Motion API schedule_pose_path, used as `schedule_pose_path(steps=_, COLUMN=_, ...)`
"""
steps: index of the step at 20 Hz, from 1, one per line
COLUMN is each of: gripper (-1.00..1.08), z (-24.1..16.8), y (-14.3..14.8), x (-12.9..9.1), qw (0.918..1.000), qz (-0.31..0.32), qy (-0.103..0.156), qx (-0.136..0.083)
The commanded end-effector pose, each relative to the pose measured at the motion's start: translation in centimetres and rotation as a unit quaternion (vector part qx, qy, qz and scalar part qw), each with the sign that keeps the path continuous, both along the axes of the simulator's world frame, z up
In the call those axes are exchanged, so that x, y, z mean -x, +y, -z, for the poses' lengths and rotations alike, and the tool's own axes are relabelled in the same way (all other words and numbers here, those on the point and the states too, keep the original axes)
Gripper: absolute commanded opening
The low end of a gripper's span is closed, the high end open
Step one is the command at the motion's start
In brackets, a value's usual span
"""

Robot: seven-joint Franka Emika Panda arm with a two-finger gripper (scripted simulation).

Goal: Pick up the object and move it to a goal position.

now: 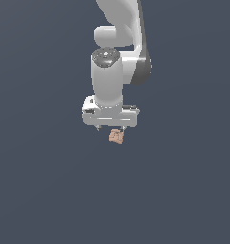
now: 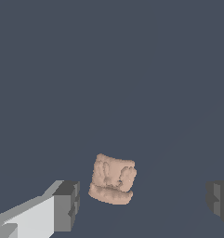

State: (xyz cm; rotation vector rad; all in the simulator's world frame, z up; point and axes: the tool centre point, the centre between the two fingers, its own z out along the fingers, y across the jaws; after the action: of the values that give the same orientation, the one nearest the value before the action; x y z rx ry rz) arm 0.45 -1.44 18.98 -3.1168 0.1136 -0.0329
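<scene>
The object [image 2: 113, 179] is a small tan-pink lumpy block with darker creases, lying on the dark grey surface. In the exterior view the object [image 1: 117, 136] shows just under the white hand. My gripper [image 2: 143, 201] is open, its two dark grey fingertips [image 2: 67, 204] set wide apart. The block lies between them, nearer one fingertip, and touches neither. From the exterior view my gripper [image 1: 111, 128] hangs straight down over the block, with its fingers mostly hidden by the hand.
A flat dark grey surface [image 1: 45, 181] fills both views. The white arm [image 1: 119, 38] rises above the hand toward the top of the exterior view. No other objects show.
</scene>
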Motion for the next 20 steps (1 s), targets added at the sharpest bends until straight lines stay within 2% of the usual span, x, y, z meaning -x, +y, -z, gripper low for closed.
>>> schedule_pose_path(steps=1, gripper=1.00, z=0.0, y=0.0, x=0.0, qw=1.0000, qz=0.000, qy=0.000, qx=0.000)
schedule_pose_path(steps=10, gripper=1.00, z=-0.8, y=-2.8, x=-0.3, qw=0.9998, qz=0.005, qy=-0.012, qx=0.014)
schedule_pose_path(steps=20, gripper=1.00, z=1.0, y=-1.8, x=0.5, qw=0.9997, qz=0.020, qy=-0.008, qx=0.012)
